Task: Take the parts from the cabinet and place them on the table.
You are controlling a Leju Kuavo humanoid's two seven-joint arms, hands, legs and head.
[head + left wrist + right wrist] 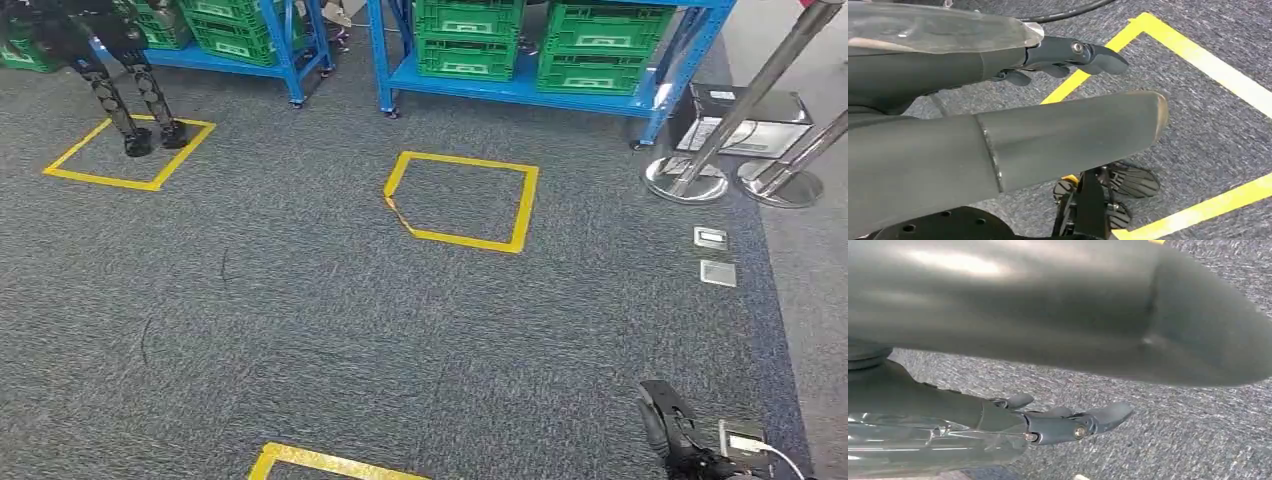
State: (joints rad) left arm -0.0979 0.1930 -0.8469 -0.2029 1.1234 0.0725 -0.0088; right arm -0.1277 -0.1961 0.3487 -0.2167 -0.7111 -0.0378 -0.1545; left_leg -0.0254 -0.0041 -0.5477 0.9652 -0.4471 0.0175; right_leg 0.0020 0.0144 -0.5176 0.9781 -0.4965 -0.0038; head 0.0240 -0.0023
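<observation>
A blue cabinet (520, 90) stands at the far side of the grey carpet, with green crates (468, 40) on its shelves; I cannot make out what is in them. My right hand (672, 428) hangs low at the bottom right of the head view, far from the cabinet. In the right wrist view the right hand (1063, 320) is over bare carpet, its fingers (1083, 425) stretched out and holding nothing. My left hand (1048, 115) also hangs over the carpet, its fingers (1088, 55) extended and apart from the thumb, with nothing in them.
A second blue rack (250, 60) with green crates stands at the far left. Another robot's legs (135, 100) stand in a yellow tape square (130, 150). More tape squares (465, 200) mark the carpet. Stanchion bases (690, 180) and floor outlets (712, 238) lie to the right.
</observation>
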